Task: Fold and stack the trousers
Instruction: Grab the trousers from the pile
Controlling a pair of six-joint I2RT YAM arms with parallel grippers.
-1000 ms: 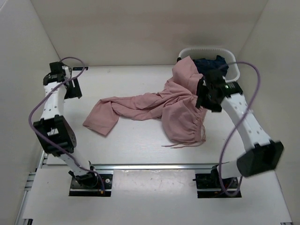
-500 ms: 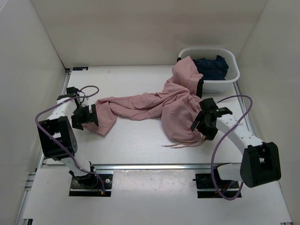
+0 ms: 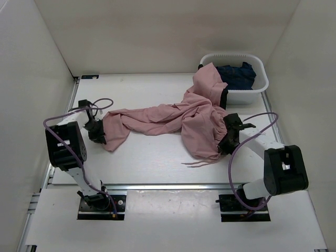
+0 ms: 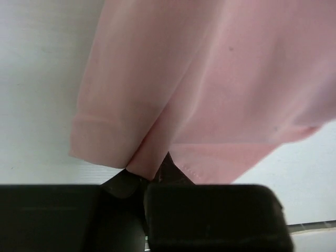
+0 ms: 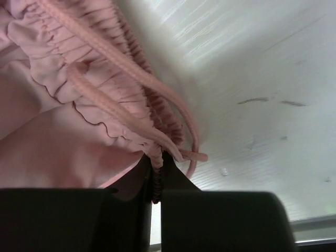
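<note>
On my tabletop (image 3: 157,163) the dusty-pink trousers (image 3: 173,118) sprawl across the middle, their far part bunched against the white basket (image 3: 261,84). My left gripper (image 3: 98,135) pinches a leg hem. My right gripper (image 3: 227,140) is clamped on the gathered waistband beside the drawstrings (image 5: 189,156).

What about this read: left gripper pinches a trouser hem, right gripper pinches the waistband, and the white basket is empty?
Not empty: the top external view shows a dark navy garment in the basket. The left gripper on the hem and right gripper on the trousers waistband are right.
</note>
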